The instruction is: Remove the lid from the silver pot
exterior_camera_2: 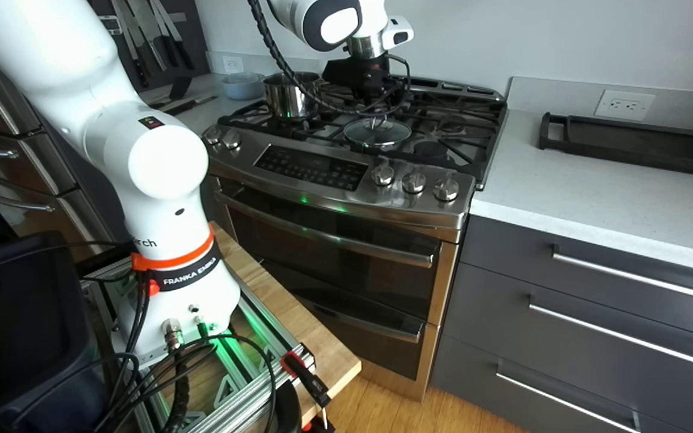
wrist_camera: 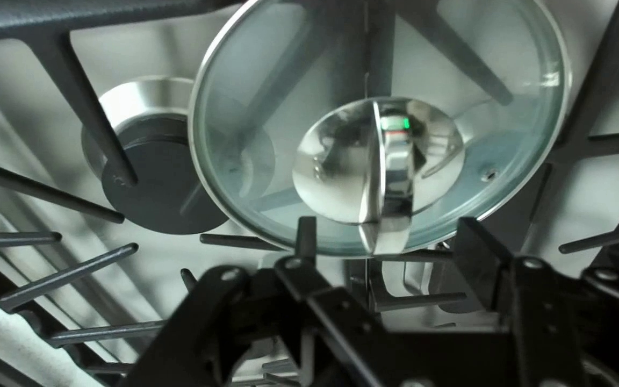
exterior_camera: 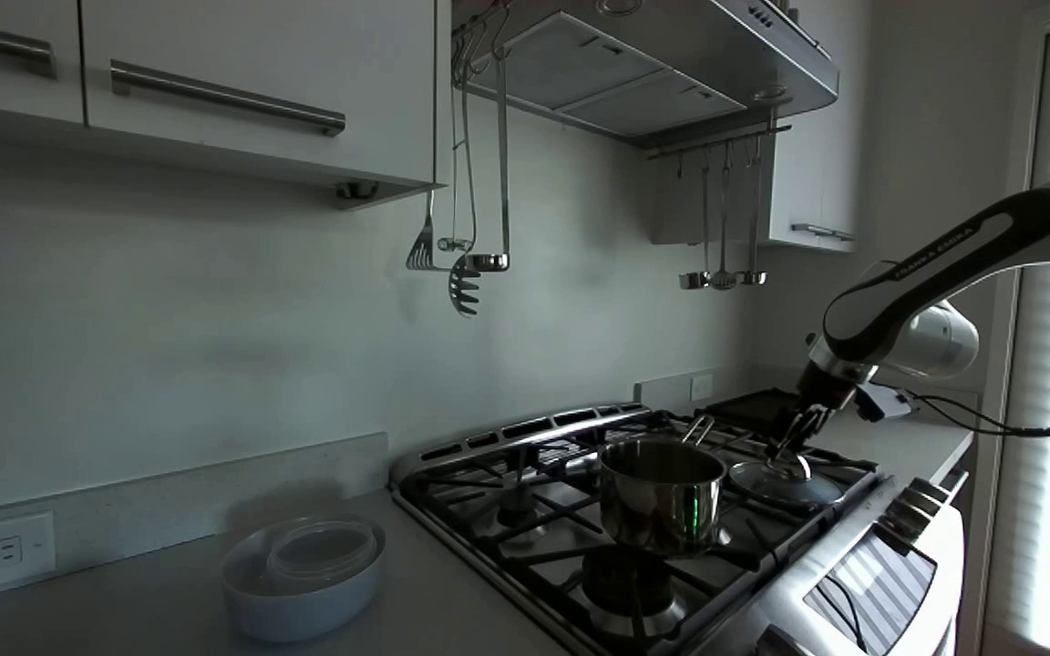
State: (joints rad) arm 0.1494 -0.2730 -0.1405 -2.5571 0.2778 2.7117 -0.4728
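The lid (exterior_camera: 803,492) is round clear glass with a metal rim and a shiny arched handle. It lies flat on the stove grate beside the silver pot (exterior_camera: 662,506), whose top is uncovered. Both show in both exterior views, the lid (exterior_camera_2: 376,135) in front and to the right of the pot (exterior_camera_2: 289,99). My gripper (exterior_camera: 782,446) is just above the lid. In the wrist view my gripper (wrist_camera: 387,226) is open and empty, its fingertips apart on either side of the lid's handle (wrist_camera: 395,177). I see no contact with the handle. The pot is outside the wrist view.
The black burner grates (exterior_camera: 543,547) surround the lid and pot. The pot's handle (exterior_camera: 698,428) points toward the back. A white round dish stack (exterior_camera: 302,583) stands on the counter. A black tray (exterior_camera_2: 635,144) lies on the counter beside the stove. Utensils (exterior_camera: 488,262) hang under the hood.
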